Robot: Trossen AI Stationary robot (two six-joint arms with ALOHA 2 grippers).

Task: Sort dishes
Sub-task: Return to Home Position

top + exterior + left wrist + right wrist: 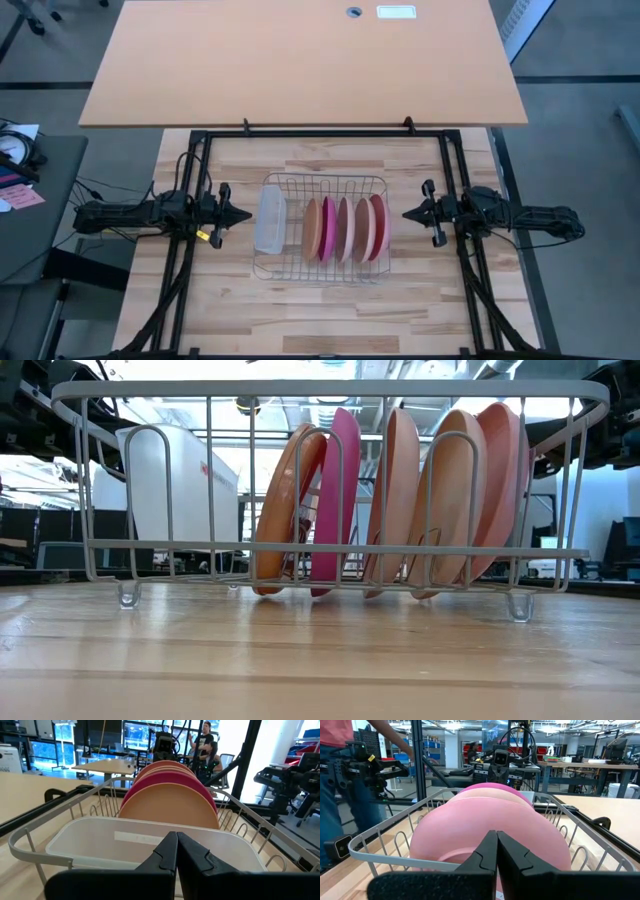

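Note:
Several round plates stand on edge in a silver wire rack [275, 185] at mid-table: an orange-tan plate [311, 230], a magenta plate [328, 228], pale pink plates [347, 228] and a red plate [378, 226]. In the low view their lower rims [268, 588] rest between the rack's wires. A translucent white tray [268, 220] stands in the rack's left end. My left gripper [243, 214] is shut, level, left of the rack. My right gripper [408, 212] is shut, level, right of the rack. Both touch nothing.
A large tan tabletop [300, 60] lies beyond the far edge of the work table. Black frame rails [320, 133] run along the far side and both sides. A person [340, 780] stands beyond the table's near side. Bare wood [320, 315] lies in front of the rack.

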